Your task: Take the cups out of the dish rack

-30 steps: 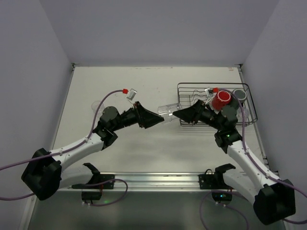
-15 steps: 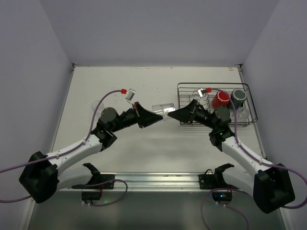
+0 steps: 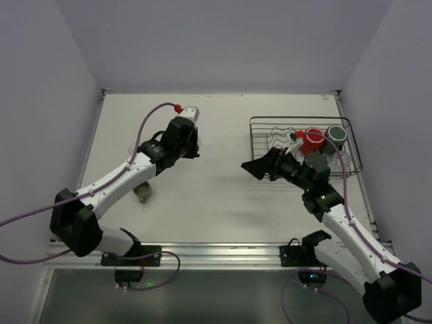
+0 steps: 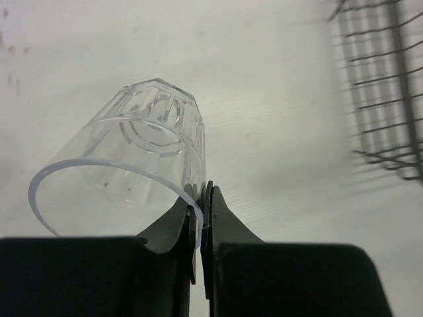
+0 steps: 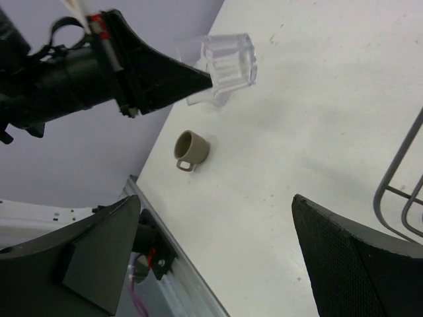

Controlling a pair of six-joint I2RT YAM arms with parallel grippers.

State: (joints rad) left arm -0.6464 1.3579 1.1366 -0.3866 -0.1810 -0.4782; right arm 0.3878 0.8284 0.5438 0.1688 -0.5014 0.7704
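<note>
The left tool is closed narrow on the rim of 1 clear tumbler, pinching its wall between the 2 fingers. The tumbler is tilted, mouth toward the tool and base pointing away, over the left half of the bench and well apart from the dish rack. The right tool stands wide with nothing between its fingers, just beside the rack's near left corner. Inside the rack, a red cup and a dark grey cup sit side by side toward its right end. An olive-tan mug rests on the bare bench near the left arm, apart from the tumbler and far from the rack.
</note>
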